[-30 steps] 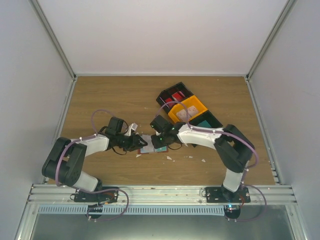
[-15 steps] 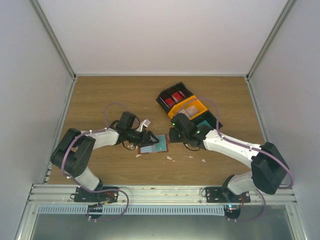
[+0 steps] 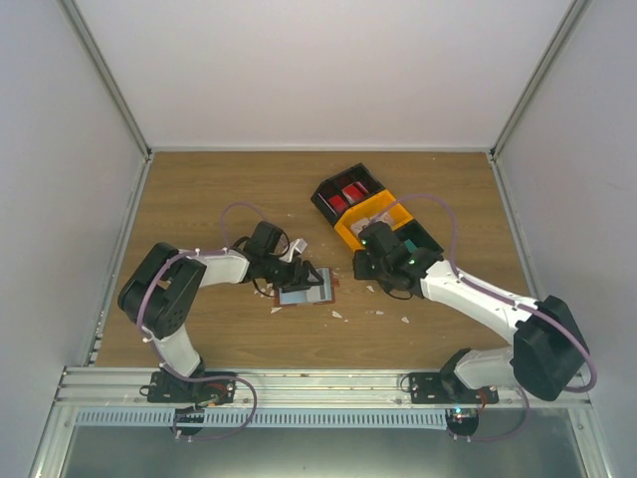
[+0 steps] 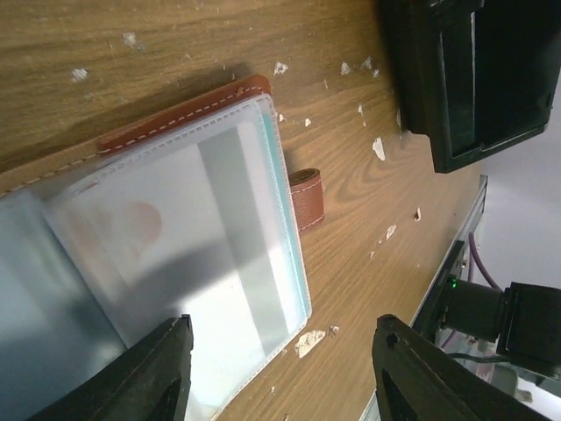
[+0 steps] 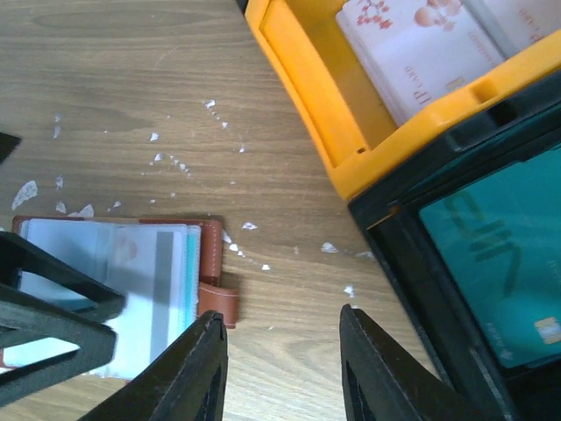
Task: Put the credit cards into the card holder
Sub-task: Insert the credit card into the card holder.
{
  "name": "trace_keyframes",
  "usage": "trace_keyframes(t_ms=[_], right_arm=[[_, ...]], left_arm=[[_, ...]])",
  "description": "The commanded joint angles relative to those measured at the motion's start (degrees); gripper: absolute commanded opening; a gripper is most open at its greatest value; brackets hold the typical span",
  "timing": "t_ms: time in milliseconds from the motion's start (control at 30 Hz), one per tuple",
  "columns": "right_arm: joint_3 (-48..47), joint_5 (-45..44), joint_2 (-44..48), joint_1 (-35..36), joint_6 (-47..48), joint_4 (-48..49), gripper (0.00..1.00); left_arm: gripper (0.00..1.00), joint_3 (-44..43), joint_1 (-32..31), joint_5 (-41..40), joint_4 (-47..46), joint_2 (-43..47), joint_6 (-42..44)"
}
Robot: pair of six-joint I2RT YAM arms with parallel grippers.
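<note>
Left wrist shows reddish-brown stitched card holder (image 4: 175, 219) lying open.

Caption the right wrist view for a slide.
Open right gripper hovers between the open card holder and the bin tray holding whitish cards and a teal card.

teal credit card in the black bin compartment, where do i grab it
Probably one edge of the teal plastic credit card, from above at a tilt: it lies flat in the black bin compartment, a wall close beside it.
</note>
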State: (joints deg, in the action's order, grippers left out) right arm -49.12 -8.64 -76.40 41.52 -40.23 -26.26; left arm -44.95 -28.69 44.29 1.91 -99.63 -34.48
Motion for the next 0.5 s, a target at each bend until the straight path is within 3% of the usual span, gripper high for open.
trace_keyframes(t_ms=[0,333,467], right_arm=[[-1.69,-0.91,2.56,-2.58,5.65,-2.53,0.40],[-6.69,3.69,-2.60,-15.83,16.97,-11.70,0.50],[-10.15,5.46,-6.90,-18.06,19.86,-13.42,0.55]], left_arm=[[0.59,-0.32,-0.23,-3.84,0.78,5.86,0.98],[0.66,3.79,-0.04,-17.47,1.55,21.81,-0.54],[0.62,6.30,0.55,-24.27,0.63,28.22,-3.17]])
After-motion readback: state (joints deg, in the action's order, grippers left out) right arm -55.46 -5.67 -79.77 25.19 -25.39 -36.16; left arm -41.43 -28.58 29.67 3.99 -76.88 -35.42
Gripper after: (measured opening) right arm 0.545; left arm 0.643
